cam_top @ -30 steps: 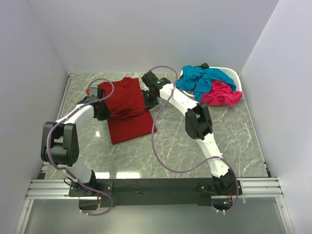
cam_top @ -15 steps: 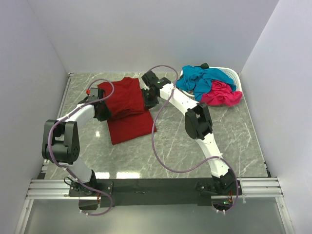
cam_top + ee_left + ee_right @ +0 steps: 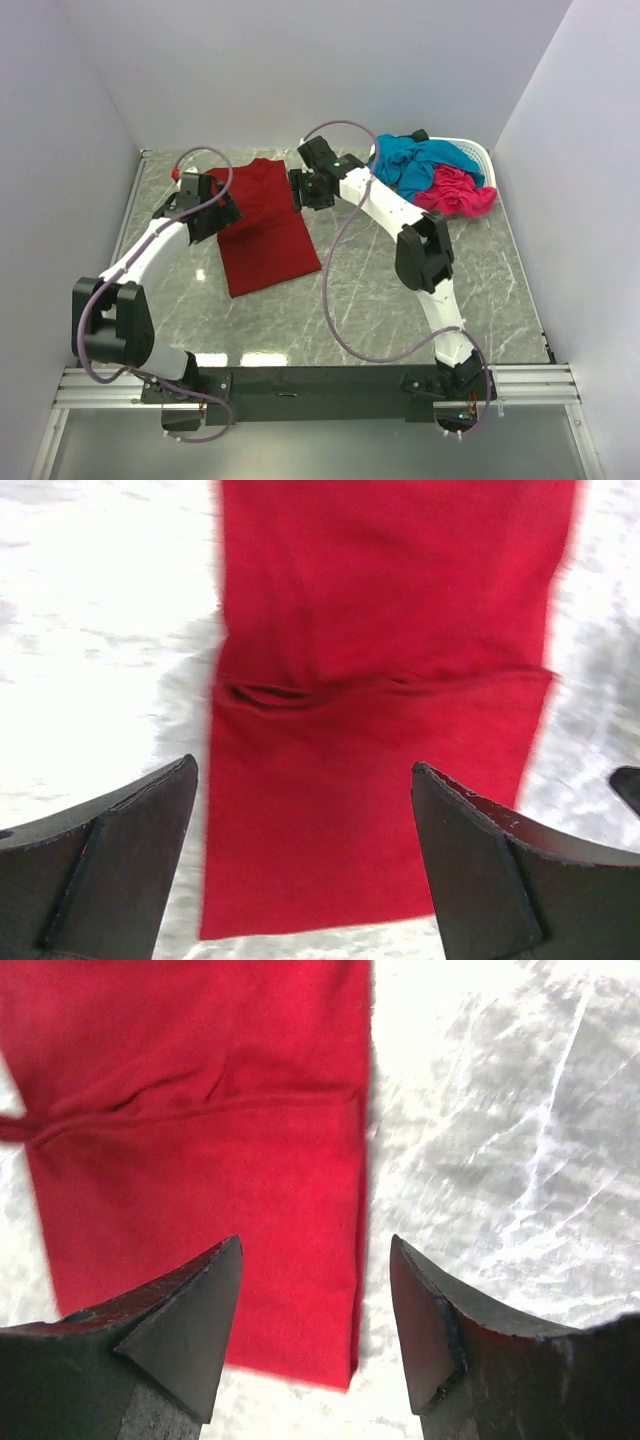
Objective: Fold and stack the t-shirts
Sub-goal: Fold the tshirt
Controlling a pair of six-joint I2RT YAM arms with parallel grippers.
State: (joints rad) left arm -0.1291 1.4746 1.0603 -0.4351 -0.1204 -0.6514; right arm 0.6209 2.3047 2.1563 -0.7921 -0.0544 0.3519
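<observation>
The dark red t-shirt point(image 3: 268, 240) lies flat on the marble table as a long folded strip, with a crease across its middle. My left gripper point(image 3: 213, 212) hovers open above its left edge, and my right gripper point(image 3: 306, 190) hovers open above its right edge. In the left wrist view the red t-shirt point(image 3: 380, 680) fills the space between the open left gripper point(image 3: 305, 850). The right wrist view has the shirt's right edge point(image 3: 200, 1110) under the open right gripper point(image 3: 315, 1310). Neither gripper holds cloth. The teal-blue t-shirt point(image 3: 420, 160) and hot pink t-shirt point(image 3: 455, 192) lie crumpled in the basket.
A white latticed basket point(image 3: 482, 153) stands at the far right corner. White walls close in the table on the left, back and right. Purple cables loop off both arms above the table. Bare marble point(image 3: 400, 320) lies in front of the shirt.
Both grippers have opened and let go of the red t-shirt, then lifted off it. The shirt's folded-over upper part now lies flat instead of bunched.
</observation>
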